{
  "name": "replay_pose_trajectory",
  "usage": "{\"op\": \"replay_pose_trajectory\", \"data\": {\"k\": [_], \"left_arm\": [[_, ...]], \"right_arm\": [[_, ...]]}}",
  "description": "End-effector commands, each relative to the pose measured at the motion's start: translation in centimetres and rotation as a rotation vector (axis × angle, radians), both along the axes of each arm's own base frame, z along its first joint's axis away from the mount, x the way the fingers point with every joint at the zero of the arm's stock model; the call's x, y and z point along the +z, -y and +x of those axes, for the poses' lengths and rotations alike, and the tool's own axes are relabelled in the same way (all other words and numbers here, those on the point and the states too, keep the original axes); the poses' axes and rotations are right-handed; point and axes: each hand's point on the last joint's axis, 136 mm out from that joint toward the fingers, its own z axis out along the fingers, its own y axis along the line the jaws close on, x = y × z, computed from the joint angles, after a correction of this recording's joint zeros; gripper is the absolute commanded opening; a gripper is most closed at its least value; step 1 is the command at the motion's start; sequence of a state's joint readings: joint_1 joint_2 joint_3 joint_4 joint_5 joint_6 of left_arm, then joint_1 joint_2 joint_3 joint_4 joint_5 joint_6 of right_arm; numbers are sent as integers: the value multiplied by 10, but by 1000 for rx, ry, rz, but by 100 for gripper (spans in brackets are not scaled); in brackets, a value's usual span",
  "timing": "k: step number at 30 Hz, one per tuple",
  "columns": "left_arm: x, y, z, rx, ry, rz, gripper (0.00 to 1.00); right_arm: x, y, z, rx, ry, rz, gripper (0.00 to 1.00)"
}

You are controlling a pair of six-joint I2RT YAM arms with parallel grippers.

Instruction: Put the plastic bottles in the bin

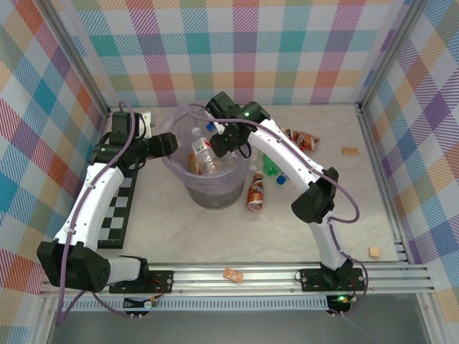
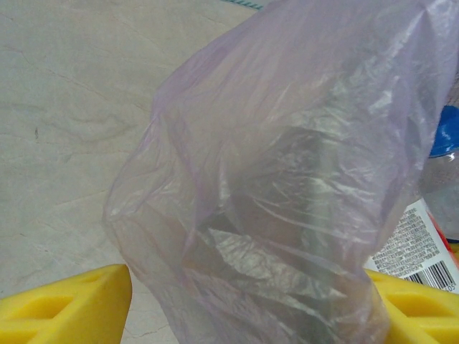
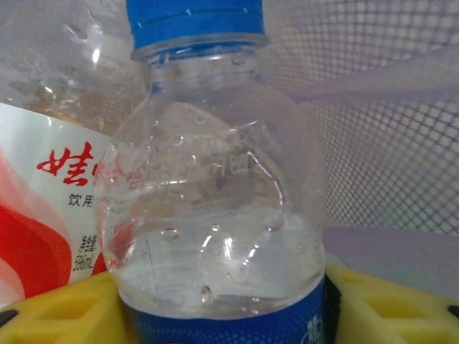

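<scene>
Right fingers (image 3: 57, 315) flank blue-capped water bottle (image 3: 215, 201) inside bin (image 1: 215, 195), apparently for dropping; grip unclear. Left fingers (image 2: 64, 308) straddle lilac bag (image 2: 287, 179), likely steadying it; pinch unclear.

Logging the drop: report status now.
Left gripper at bin rim, bag between jaws, grip unclear. Right gripper inside bin, blue-cap bottle between jaws, grip unclear. Several bottles on table, right of bin.

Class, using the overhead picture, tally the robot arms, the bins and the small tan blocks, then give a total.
Arms: 2
Bin: 1
Small tan blocks: 3
Total: 6
</scene>
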State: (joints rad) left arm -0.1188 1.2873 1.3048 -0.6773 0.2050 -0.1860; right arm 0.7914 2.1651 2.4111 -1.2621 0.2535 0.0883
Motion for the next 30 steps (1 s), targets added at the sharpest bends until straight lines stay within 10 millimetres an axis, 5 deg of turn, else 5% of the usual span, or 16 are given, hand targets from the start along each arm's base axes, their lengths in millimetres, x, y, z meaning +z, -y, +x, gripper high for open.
{"op": "replay_pose_trajectory", "data": {"k": [1,10,21,30], "left_arm": [[-9,-10,-2,17,-26,35,71],[-10,-10,-2,17,-29,35,71],[-10,-10,-2,18,-30,33,71],[-11,-10,-1,16,-33,32,71]], "right_arm": [[-9,4,0,-4,-24,-31,65],[-4,3,-1,-11,-23,-10,78],[83,-1,-29,29,38,238,78],[135,31,-36,-33,146,316,77]]}}
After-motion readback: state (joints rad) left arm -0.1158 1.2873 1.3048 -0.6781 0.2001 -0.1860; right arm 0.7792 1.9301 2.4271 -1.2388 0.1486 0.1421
